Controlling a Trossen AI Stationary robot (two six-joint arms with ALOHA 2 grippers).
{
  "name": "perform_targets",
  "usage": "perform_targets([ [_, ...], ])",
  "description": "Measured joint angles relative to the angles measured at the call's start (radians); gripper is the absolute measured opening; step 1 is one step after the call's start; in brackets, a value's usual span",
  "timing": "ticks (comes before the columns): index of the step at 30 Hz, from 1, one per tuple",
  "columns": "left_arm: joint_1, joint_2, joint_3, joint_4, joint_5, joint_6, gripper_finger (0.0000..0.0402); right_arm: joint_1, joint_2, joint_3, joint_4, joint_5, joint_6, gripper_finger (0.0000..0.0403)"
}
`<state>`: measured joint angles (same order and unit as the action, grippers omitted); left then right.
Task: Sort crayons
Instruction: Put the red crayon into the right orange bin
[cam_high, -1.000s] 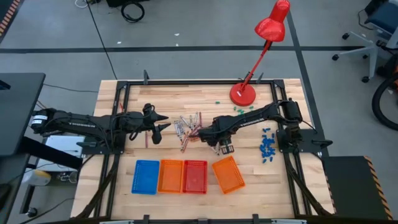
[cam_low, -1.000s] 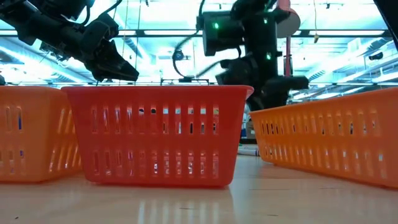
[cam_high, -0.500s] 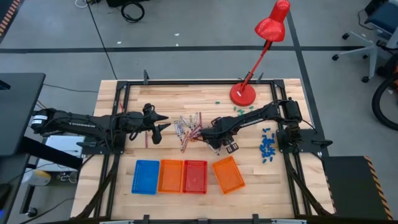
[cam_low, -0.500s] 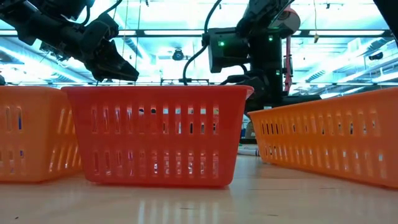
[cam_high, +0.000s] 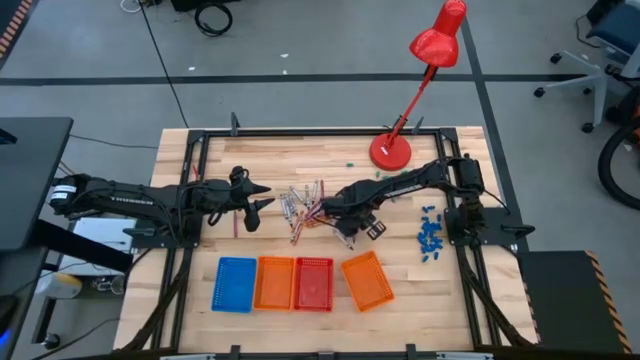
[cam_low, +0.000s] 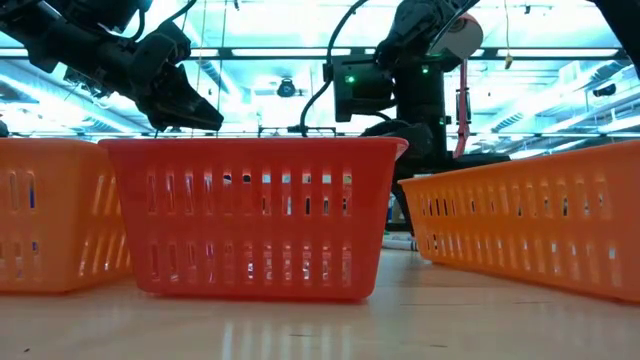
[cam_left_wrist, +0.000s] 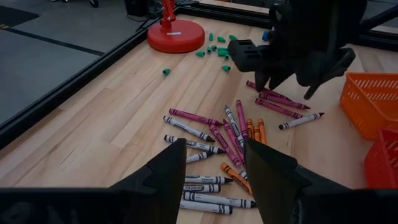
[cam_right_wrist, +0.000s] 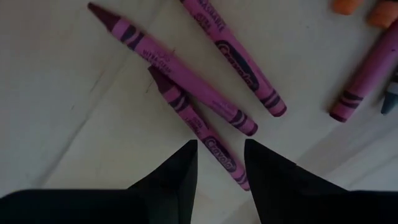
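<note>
On my left, the left gripper (cam_high: 262, 207) hangs over the table (cam_high: 260, 160) with its fingers (cam_left_wrist: 168, 171) spread and nothing between them; through its wrist camera I see the crayons (cam_left_wrist: 217, 140) scattered on the wood just ahead of the fingertips, grey ones closest, then orange and red-pink ones, with purple ones farther out near the other arm. From above, that same pile of crayons (cam_high: 300, 205) lies between my two grippers, touching neither set of fingers as far as I can tell. The right gripper (cam_high: 335, 222) sits low at the right edge of the pile, and its fingers (cam_right_wrist: 180, 168) are spread with a gap between them; a purple crayon (cam_right_wrist: 199, 130) lies on the table with its lower end running into that gap, not pinched, and a second purple crayon (cam_right_wrist: 174, 68) lies against it just beyond the fingertips, while a third (cam_right_wrist: 236, 56) lies a little apart, farther out. Nearer me than both sets of fingers stands a row of baskets: a blue basket (cam_high: 233, 284), an orange basket (cam_high: 275, 283), a red basket (cam_high: 312, 283) and a tilted orange basket (cam_high: 366, 280). Beyond the right fingers stands a red lamp (cam_high: 391, 151), with small green bits (cam_left_wrist: 214, 46) near its base, and small blue bits (cam_high: 430, 235) lie well off to the right.
</note>
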<state>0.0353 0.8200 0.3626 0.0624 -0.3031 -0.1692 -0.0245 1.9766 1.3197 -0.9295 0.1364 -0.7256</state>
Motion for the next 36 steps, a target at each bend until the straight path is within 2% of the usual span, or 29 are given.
perform_targets([
  [4,0.000,0.000,0.000,0.000,0.000,0.000,0.0173,-0.009,0.000,0.000,0.001,-0.010,-0.059,0.0137],
  [19,0.000,0.000,0.000,-0.010,0.000,0.000,0.0173,-0.016,-0.006,-0.060,0.063,-0.029,-0.114,0.0128],
  [32,0.000,0.000,0.000,-0.011,0.000,0.000,0.0173,-0.016,-0.003,-0.062,0.050,-0.046,-0.103,0.0052],
  [36,0.000,0.000,0.000,-0.014,0.000,0.000,0.0173,-0.016,-0.002,-0.062,0.049,-0.055,-0.036,0.0030],
])
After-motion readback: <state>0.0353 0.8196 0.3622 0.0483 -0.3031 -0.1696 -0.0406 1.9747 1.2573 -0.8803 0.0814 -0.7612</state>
